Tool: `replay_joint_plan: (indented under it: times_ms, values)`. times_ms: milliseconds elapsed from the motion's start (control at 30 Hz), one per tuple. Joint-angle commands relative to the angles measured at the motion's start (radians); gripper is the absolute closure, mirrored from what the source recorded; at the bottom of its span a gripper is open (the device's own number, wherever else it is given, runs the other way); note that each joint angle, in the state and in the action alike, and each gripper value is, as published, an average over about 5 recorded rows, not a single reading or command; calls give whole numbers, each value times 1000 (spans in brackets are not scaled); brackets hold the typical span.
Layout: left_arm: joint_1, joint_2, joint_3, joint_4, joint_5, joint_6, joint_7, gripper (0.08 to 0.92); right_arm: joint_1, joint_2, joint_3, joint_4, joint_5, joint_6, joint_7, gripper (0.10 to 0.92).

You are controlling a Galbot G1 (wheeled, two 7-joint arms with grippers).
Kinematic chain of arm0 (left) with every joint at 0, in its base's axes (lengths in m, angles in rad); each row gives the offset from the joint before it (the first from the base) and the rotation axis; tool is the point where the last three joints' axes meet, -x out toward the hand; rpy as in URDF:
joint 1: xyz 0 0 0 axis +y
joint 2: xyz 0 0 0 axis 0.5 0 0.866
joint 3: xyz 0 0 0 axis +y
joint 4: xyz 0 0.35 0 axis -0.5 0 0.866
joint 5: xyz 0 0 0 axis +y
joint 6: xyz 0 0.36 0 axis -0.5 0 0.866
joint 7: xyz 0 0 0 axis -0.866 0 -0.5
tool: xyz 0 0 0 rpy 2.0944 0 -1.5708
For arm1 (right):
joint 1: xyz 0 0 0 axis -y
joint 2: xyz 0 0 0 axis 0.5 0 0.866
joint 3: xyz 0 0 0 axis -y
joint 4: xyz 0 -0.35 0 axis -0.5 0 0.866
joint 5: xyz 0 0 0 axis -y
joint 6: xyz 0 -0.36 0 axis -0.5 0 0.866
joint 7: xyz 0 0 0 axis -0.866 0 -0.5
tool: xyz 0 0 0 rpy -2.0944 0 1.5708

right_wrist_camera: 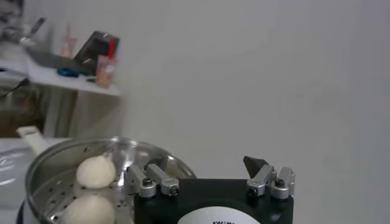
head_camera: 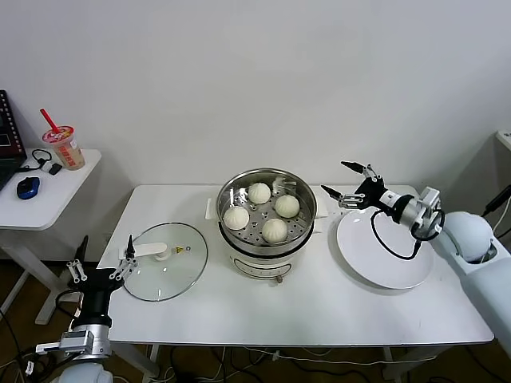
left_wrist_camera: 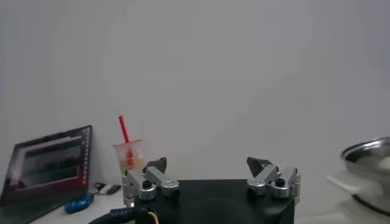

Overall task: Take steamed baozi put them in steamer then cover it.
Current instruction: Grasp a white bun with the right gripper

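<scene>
All four steamed baozi (head_camera: 263, 213) sit on the perforated tray inside the steamer (head_camera: 267, 231), which stands mid-bench, so the step in hand looks to be covering. The glass lid (head_camera: 165, 261) lies flat on the bench (head_camera: 303, 307) to the steamer's left, its white handle (head_camera: 152, 252) pointing toward the left claw (head_camera: 104, 267), which hovers open and empty just off the bench's left edge. A good grasp would close squarely on that handle, lift the lid level, and lower it centred on the rim. The right claw (head_camera: 348, 182) hangs open and empty above the far edge of the bare white plate (head_camera: 385, 250). Behind is a plain white wall; a side table (head_camera: 48, 191) carries a drink cup (head_camera: 65, 146).
</scene>
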Motion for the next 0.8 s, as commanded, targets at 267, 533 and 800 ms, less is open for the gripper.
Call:
replay_joint_plan:
  times_ms: [267, 533, 800]
  values:
    - [-41, -15, 31, 8, -48, 12, 28, 177, 823, 6, -804, -219, 74, -116, -174, 203]
    - [-55, 11, 38, -4, -45, 23, 24, 177, 1243, 202, -1326, -399, 170, -118, -321, 203]
    - [-66, 5, 42, -3, -44, 35, 21, 177, 1438, 372, -1589, -570, 213, -95, -474, 203]
